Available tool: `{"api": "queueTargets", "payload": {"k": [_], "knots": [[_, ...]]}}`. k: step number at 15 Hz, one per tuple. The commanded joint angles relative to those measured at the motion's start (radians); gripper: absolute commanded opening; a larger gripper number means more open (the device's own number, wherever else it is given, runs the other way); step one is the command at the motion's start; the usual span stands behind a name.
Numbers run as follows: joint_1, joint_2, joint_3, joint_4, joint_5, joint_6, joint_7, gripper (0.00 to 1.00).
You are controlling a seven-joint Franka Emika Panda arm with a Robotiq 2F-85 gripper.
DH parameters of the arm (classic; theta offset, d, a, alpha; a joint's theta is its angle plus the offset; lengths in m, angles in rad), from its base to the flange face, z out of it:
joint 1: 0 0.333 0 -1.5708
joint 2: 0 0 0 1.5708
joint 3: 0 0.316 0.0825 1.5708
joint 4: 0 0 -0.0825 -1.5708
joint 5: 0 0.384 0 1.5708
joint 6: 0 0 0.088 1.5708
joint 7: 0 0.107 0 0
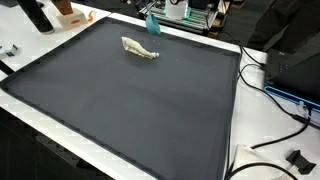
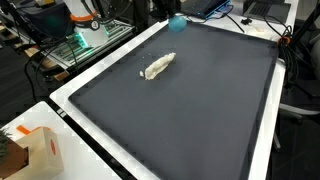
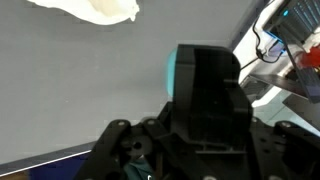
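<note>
1. While it lay flat on the dark mat [image 1: 150, 110], the pale crumpled cloth [image 1: 140, 49] sat near the mat's far edge in an exterior view. It was nearer one long side of the mat [image 2: 200, 110] in an exterior view [image 2: 158, 67].
2. Just past the cloth, at the mat's far edge, the gripper [image 1: 151, 20] held a small teal object. It stood apart from the cloth in both exterior views [image 2: 177, 23].
3. In the wrist view the gripper's black body, with the teal object partly hidden behind it, filled the lower middle. Its fingertips were out of sight, so I cannot tell how the jaws stood as they held the teal object.
4. At the top edge of that view the cloth [image 3: 95, 10] rested on the grey mat [image 3: 70, 80], untouched.
5. Around the mat ran the white rim of the table [image 1: 235, 120].
6. Off the mat's near corner stood an orange-and-white box [image 2: 35, 150].
7. Beyond the mat's side, black cables [image 1: 270, 85] trailed over the table rim.
8. Behind the mat's far side stood cluttered lab gear with a green-lit rack [image 2: 85, 38].
</note>
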State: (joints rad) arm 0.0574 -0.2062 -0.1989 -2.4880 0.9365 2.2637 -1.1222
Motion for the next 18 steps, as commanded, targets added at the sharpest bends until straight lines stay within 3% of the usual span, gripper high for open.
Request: {"api": "queueTargets", "payload": {"k": [1,5,11,18], "knots": [[-0.046,0.006,-0.011,-0.040,0.212,-0.089,-0.102,0.25],[-0.110,0.043,-0.004,-0.081,0.393,-0.154,-0.102,0.25],[-0.164,0.093,0.022,-0.143,0.580,-0.084,-0.057,0.25],[-0.170,0.125,0.054,-0.190,0.709,0.063,0.004,0.25]]}}
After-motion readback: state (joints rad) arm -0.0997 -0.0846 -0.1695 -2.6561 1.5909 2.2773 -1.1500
